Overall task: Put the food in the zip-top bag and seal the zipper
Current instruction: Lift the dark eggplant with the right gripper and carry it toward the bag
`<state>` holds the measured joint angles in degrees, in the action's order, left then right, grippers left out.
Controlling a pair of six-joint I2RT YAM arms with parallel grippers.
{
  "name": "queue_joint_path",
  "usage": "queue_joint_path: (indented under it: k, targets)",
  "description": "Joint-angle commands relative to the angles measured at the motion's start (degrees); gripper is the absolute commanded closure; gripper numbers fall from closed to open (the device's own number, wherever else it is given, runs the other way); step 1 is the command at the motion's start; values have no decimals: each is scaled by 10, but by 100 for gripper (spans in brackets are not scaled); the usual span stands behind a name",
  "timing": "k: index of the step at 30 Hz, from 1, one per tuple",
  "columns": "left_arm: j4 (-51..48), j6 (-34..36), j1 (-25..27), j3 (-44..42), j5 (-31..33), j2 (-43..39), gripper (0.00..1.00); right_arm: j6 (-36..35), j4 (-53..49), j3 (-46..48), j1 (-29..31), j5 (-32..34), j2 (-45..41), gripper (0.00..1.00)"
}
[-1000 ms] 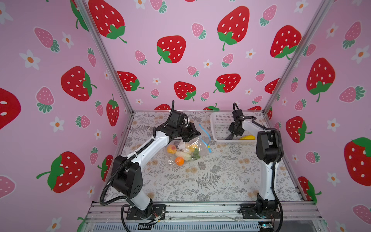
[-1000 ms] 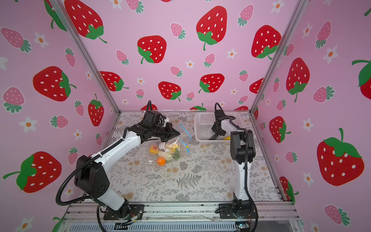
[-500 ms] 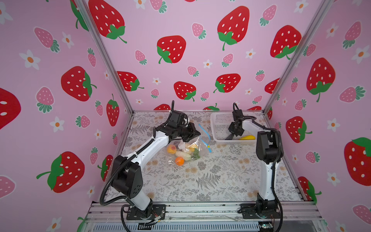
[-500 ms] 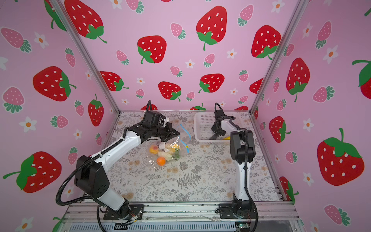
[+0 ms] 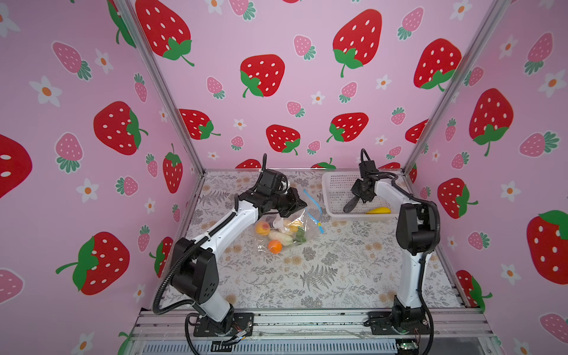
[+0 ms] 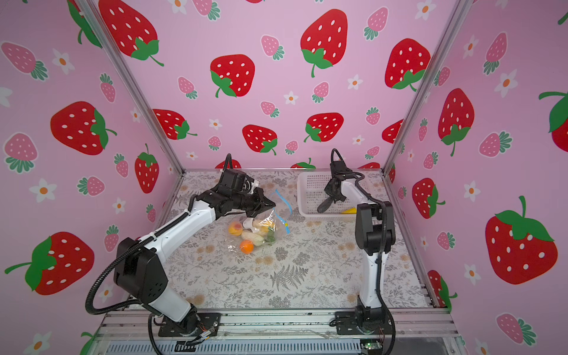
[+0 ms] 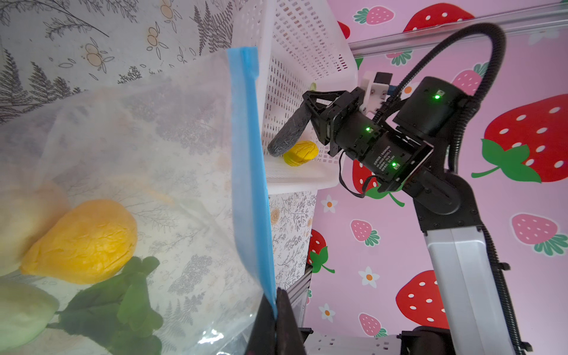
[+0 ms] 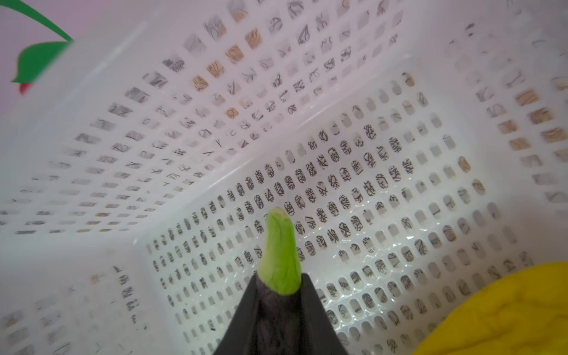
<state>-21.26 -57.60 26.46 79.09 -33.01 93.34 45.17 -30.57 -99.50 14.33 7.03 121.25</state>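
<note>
The clear zip-top bag (image 5: 287, 229) (image 6: 261, 230) lies mid-table with food in it: a peach (image 5: 262, 228), an orange (image 5: 274, 246), a white radish (image 5: 281, 237) and a yellow piece (image 7: 83, 242). My left gripper (image 5: 302, 205) (image 7: 275, 310) is shut on the blue zipper (image 7: 249, 153), holding the bag's mouth edge up. The yellow-tipped slider (image 5: 321, 230) hangs at the strip's near end. My right gripper (image 5: 362, 196) (image 8: 279, 285) is inside the basket, shut on a dark toy vegetable (image 5: 350, 205) (image 7: 289, 138) with a green stem (image 8: 279, 255).
The white mesh basket (image 5: 330, 181) (image 6: 302, 184) stands at the back right, close to the bag's mouth. A yellow food piece (image 5: 378, 211) (image 8: 498, 310) lies on its floor beside the dark vegetable. Pink strawberry walls close in the table on three sides.
</note>
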Motion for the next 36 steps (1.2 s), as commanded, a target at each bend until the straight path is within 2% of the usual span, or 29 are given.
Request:
queue_joint_path:
  k: [1, 9, 28, 36]
  targets:
    - [-4, 3, -2, -1, 2, -21, 100, 16, -7, -17, 7, 9, -35, 78]
    - [-9, 6, -2, 2, 6, -21, 100, 23, 9, -18, 44, 52, -97, 77]
    - [-44, 16, -10, 36, 25, -37, 100, 46, 94, -12, 177, 138, -216, 76]
    - [-61, 25, -13, 64, 29, -39, 100, 28, 172, 18, 229, 111, -227, 76]
